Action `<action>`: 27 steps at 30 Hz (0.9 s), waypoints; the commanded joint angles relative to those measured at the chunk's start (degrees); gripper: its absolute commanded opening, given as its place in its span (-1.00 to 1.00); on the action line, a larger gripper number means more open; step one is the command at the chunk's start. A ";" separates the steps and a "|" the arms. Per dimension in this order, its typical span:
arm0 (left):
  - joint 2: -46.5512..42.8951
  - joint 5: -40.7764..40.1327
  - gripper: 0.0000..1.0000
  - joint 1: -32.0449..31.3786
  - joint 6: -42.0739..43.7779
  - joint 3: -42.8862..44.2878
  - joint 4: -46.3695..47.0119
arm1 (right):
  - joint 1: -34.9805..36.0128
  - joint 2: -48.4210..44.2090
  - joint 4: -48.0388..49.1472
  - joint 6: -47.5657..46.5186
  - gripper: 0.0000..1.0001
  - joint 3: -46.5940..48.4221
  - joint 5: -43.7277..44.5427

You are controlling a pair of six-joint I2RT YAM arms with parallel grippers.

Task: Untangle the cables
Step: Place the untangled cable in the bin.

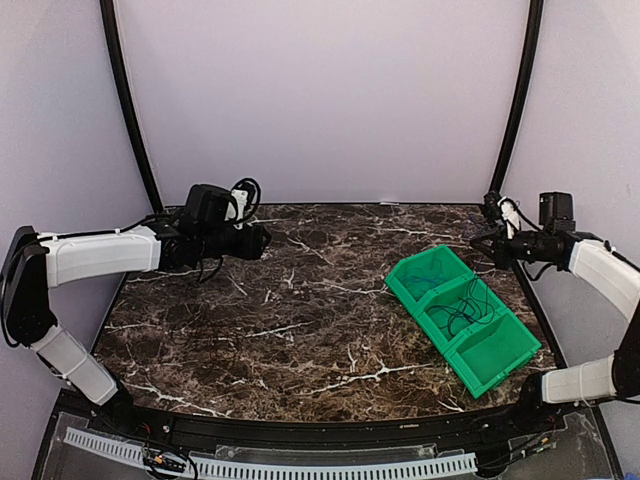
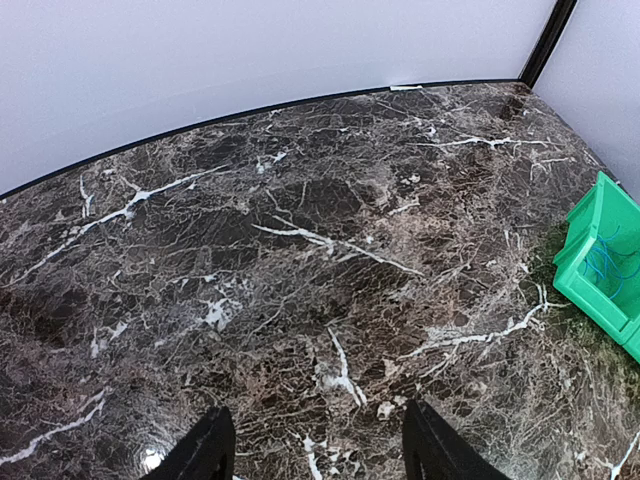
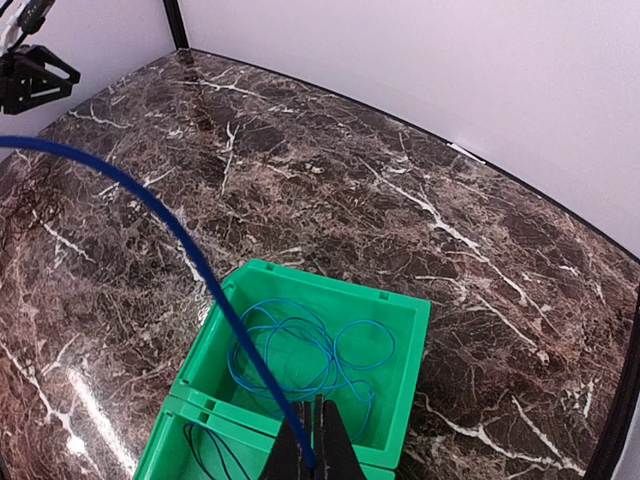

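pinching the blue cable [image 3: 180, 235] between closed jaws at bottom centre, the right gripper [image 3: 312, 450] is nearer the bin [image 3: 340, 283], its strand sweeping to upper left over coils inside, while the released left gripper [image 2: 315, 430] hangs well apart.

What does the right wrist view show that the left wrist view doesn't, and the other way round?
Right wrist only: the right fingers shut on a blue cable strand that arcs up out of frame, more blue cable coiled in one green bin compartment, and a black cable in the next compartment. Left wrist only: the left fingers up close, open and holding nothing above the marble table. Both: the table, the bin and some blue cable inside it.
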 commanded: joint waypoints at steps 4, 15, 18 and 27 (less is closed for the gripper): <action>-0.48 0.97 0.20 0.31 -0.47 1.47 -0.84 | -0.37 -1.03 -10.74 -12.97 -1.00 -0.67 0.63; -0.51 1.27 0.20 0.28 -0.41 1.55 -0.82 | -0.29 1.15 -19.41 -25.80 -1.00 -2.69 9.84; -0.33 1.33 0.20 0.27 -0.41 1.54 -0.82 | -0.24 2.98 -21.26 -28.07 -1.00 -2.09 12.36; -0.03 1.66 0.20 0.28 -0.47 1.72 -0.84 | 3.74 9.76 -24.16 -29.82 -1.00 -0.17 19.14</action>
